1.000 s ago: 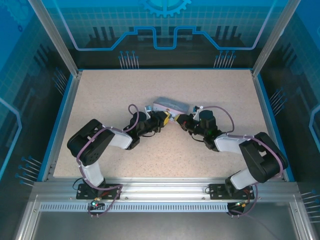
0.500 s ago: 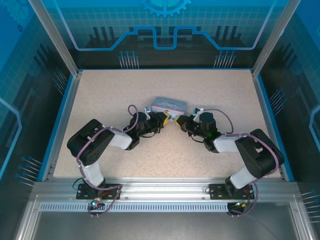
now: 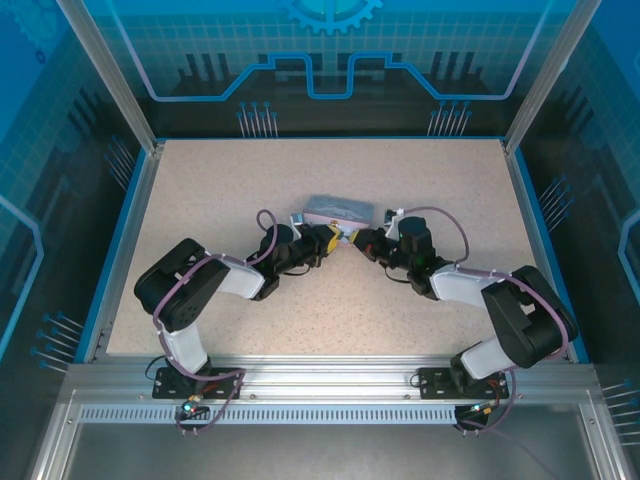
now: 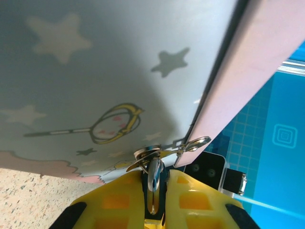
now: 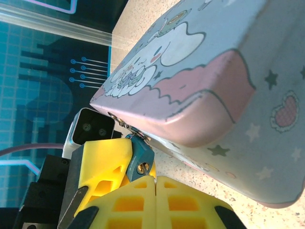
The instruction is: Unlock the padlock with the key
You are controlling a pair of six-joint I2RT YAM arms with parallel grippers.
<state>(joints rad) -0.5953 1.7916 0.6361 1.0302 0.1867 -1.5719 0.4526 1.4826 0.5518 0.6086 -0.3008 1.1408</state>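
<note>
- Table (image 3: 200, 200): speckled beige surface; all items sit about its middle, a little nearer the far edge than the near one.
- Tin (image 5: 200, 71): pale blue with pink trim and cartoon print, lying near the middle of the table. Its clasp side faces the near edge, so both arms can reach the fastening.
- Padlock (image 5: 141, 157): small blue-grey body hanging from the tin's clasp at the tin's near side. Its shackle passes through the clasp plates. The keyhole end points toward the right arm, which looks intended to offer the key a straight path in.
- Left gripper (image 4: 155, 174): yellow fingers narrow and clamped on the padlock, probably to steady it against twisting.
- Right gripper (image 5: 155, 181): yellow fingers pressed fully together, tips just beside the keyhole.
- Key: cannot be made out. If held, it is hidden between the closed right pads.
- Status, judged: the lock is fastened on the clasp, and insertion is either at hand or not yet done.
</note>
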